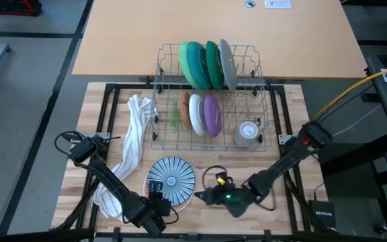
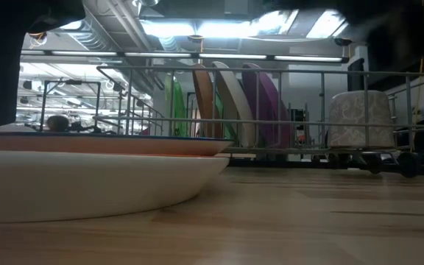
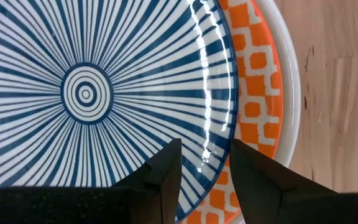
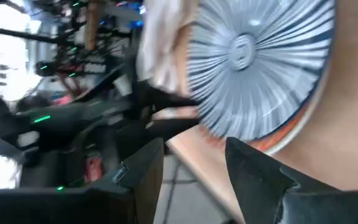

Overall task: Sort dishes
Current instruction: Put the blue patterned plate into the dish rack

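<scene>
The blue-and-white striped plate [image 1: 171, 177] lies on top of an orange patterned plate [image 3: 257, 93] at the table's near edge, the rack [image 1: 261, 94] behind it holding green, grey, white and purple dishes upright. The left gripper [image 3: 205, 163] hovers over the striped plate's rim — fingers parted, holding nothing. The right gripper [image 1: 200, 195] hovers just beside the stack on its right, its fingers spread wide — also empty. A white towel [image 1: 132, 144] lies to the left.
</scene>
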### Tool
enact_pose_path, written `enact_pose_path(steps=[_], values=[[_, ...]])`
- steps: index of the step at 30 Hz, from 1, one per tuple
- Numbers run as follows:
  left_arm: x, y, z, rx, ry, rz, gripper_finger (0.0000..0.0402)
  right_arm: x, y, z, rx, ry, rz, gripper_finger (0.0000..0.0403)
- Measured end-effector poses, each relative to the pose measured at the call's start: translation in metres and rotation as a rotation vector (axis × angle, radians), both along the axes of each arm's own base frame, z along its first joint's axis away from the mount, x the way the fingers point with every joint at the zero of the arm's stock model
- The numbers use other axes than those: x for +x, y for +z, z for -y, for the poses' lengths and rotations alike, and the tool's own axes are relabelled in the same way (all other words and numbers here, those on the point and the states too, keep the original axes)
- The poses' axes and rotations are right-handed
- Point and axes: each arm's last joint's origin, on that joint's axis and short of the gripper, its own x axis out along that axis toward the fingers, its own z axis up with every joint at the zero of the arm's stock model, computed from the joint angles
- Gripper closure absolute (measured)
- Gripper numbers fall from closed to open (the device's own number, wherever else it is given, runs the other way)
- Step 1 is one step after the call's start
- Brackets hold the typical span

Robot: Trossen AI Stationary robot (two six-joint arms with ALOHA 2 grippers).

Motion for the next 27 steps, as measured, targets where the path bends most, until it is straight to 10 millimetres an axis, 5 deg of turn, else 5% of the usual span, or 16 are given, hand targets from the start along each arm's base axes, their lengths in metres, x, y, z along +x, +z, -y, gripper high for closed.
enact_pose_path(steps=[10, 27], values=[[0.0, 0.0, 0.0, 0.033, -0.099, -0.024, 0.0279, 0.029, -0.055, 0.024, 0.121, -0.173, -0.119, 0.0224], [0.0, 0.0, 0.0, 0.053, -0.16, -0.04, 0.0279, 0.029, -0.068, 0.038, 0.195, -0.325, -0.173, 0.0224]])
